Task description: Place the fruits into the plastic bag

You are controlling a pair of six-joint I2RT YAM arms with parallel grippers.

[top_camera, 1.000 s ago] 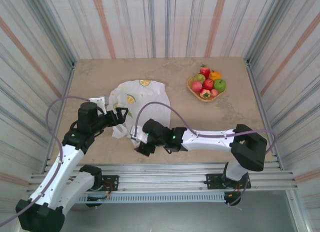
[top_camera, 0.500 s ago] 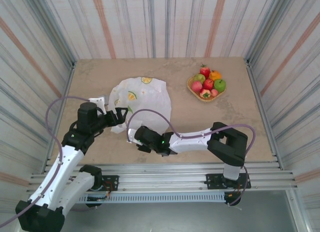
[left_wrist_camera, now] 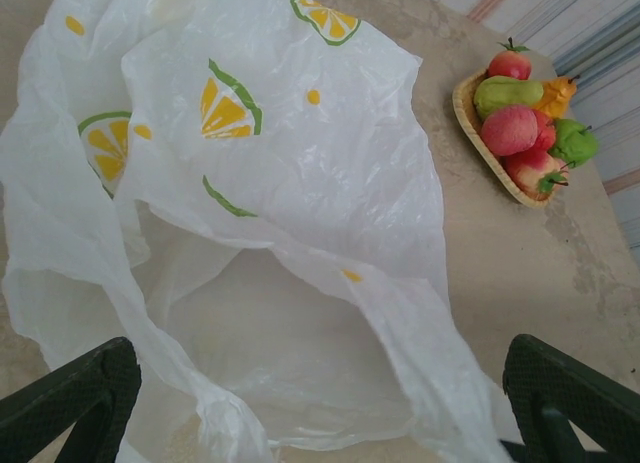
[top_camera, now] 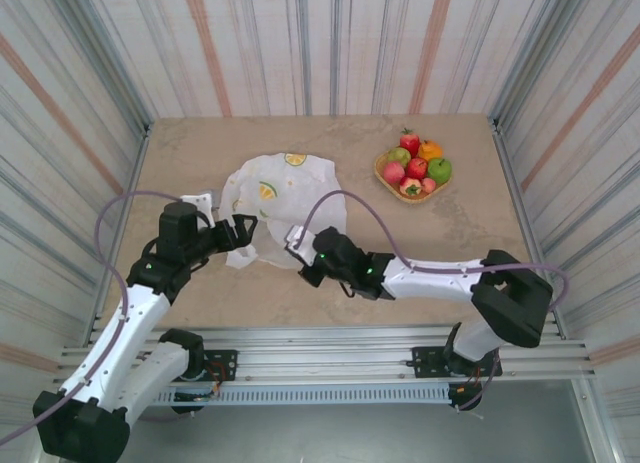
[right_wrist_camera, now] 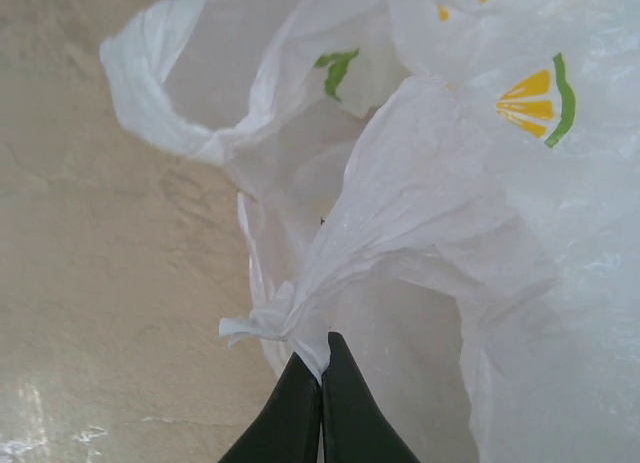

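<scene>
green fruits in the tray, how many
2. One green fruit sits at the far left of the tray; the other is at its right edge. More could be hidden under the pile.

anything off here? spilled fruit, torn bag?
Nothing stands out. The fruits sit piled in the tray, none loose on the table. The plastic bag lies crumpled but shows no tear. The right gripper pinches a bunched bit of its edge, and the left gripper is open at its near edge.
</scene>
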